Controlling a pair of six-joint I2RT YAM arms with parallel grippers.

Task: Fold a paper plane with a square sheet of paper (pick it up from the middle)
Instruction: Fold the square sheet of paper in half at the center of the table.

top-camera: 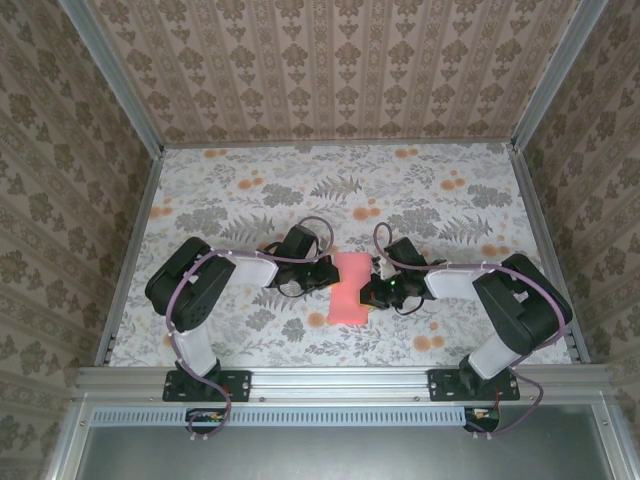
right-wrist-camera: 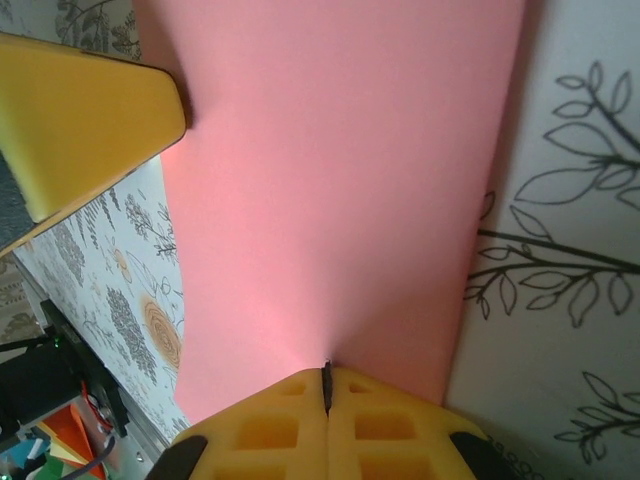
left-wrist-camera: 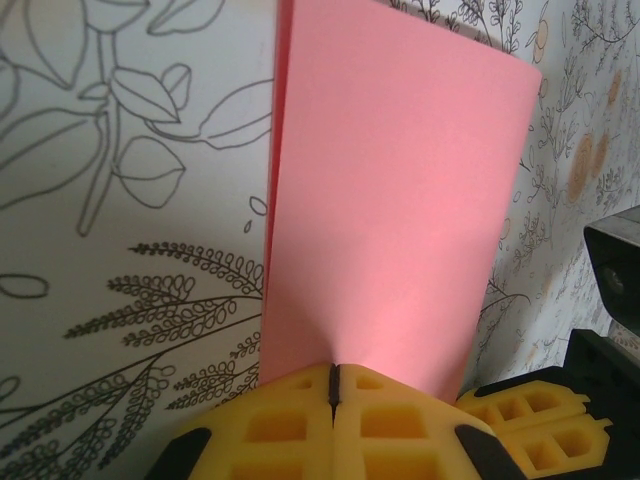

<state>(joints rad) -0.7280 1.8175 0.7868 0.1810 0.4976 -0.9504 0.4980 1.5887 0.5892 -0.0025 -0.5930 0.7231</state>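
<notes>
Pink sheet [top-camera: 350, 288] mid-table [top-camera: 250, 200], apparently doubled into a strip, left gripper [left-wrist-camera: 335, 385] pinched tight on its left edge, right gripper [right-wrist-camera: 327, 385] shut and pressing on its right; seemingly first fold only, nose and wings to do.

The right gripper [right-wrist-camera: 327, 385] has its two yellow fingers pressed together, with their tips pressing down on the square sheet of paper [right-wrist-camera: 340, 180]. From this point the salmon-pink sheet extends leftward across the scene, its surface smooth. A second yellow finger pad [right-wrist-camera: 85, 115] sits at the sheet's side edge. The table [right-wrist-camera: 560, 300] beneath carries a printed leaf pattern and an orange flower [right-wrist-camera: 160, 330].
</notes>
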